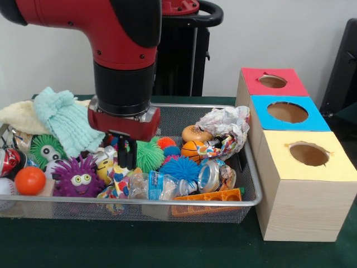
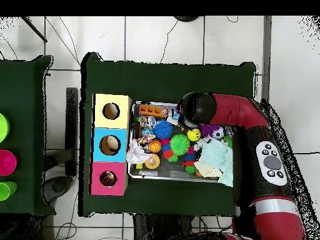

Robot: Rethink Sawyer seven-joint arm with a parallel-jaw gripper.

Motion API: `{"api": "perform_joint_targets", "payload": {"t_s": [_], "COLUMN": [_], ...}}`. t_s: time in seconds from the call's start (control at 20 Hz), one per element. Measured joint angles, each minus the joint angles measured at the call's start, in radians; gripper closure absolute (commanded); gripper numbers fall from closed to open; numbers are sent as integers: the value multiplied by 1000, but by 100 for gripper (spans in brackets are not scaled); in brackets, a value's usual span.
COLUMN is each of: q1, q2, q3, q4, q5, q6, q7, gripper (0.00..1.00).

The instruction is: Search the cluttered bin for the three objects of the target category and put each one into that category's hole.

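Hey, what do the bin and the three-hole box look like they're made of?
Bin: apparently metal wire mesh, silvery with a smooth shiny rim; toys show through its sides. Box: looks like pale unfinished wood with visible grain, topped by matte red, blue and yellow panels, possibly paper or paint.

Glossy red arm [image 1: 111,28] with black cylindrical joint sections and a grey button panel [image 2: 271,159].

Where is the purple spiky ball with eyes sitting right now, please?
In the front view, the purple spiky ball sits at the bin's near left, between the orange ball and the tool.
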Motion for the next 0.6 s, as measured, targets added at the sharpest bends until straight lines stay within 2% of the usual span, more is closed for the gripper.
{"api": "perform_joint_targets", "payload": {"t_s": [0.35, 0.6], "q1": [7, 15], "q2": [7, 34], "q3": [-40, -79], "q4": [-18, -65], "q5": [-1, -2], "q6": [0, 0], "q7": [0, 0], "gripper": [100, 100]}}
